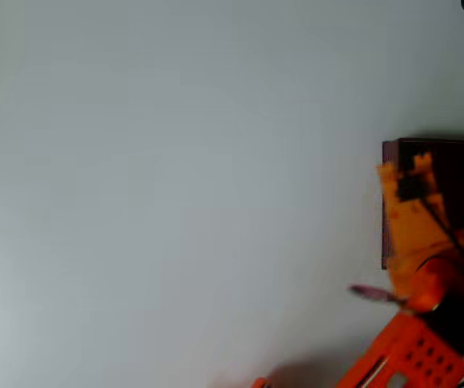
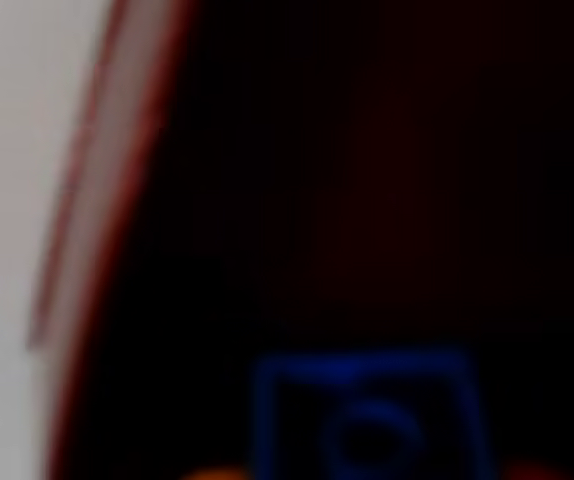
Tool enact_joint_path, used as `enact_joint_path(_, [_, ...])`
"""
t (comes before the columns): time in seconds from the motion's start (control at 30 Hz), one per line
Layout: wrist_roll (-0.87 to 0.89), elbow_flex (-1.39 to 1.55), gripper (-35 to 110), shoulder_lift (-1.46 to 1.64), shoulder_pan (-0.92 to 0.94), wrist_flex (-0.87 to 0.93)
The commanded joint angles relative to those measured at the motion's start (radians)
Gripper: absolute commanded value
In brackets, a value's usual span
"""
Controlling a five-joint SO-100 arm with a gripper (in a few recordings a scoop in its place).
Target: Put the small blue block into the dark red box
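One tiny bright blue cube, the small blue block (image 2: 367,420), seen in the wrist view sitting between orange fingertips (image 2: 217,472) at the bottom edge, so judged clenched in the orange two-finger pincer (image 1: 406,174). Below and around the pincer: the large dark red box (image 1: 389,202) with maroon walls, near-black inside; pale grey worktop (image 1: 175,186) alongside. Likely light, rigid, smooth-faced; best held across opposite flat faces. Hangs over the box interior.

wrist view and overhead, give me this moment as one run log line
phase: over box | small blue block: between fingers, above dark interior | gripper: over dark red box, left wall side | release: not yet
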Motion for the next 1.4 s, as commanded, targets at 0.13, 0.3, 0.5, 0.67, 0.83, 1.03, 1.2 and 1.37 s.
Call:
enact_joint_path(0.13, [-0.066, -0.293, 6, -0.325, 0.08, 0.005])
enact_joint_path(0.3, [-0.092, -0.356, 27, -0.394, 0.078, 0.037])
enact_joint_path(0.5, [-0.121, -0.302, 26, -0.279, 0.044, 0.115])
enact_joint_path(0.67, [-0.152, -0.155, 25, -0.003, -0.044, 0.195])
enact_joint_path(0.83, [-0.097, 0.071, 25, 0.347, -0.229, 0.252])
enact_joint_path(1.03, [0.002, 0.413, 15, 0.813, -0.545, 0.25])
enact_joint_path(1.2, [0.015, 0.673, 0, 1.127, -0.853, 0.17])
enact_joint_path(1.37, [-0.084, 0.772, 0, 1.21, -1.124, 0.152])
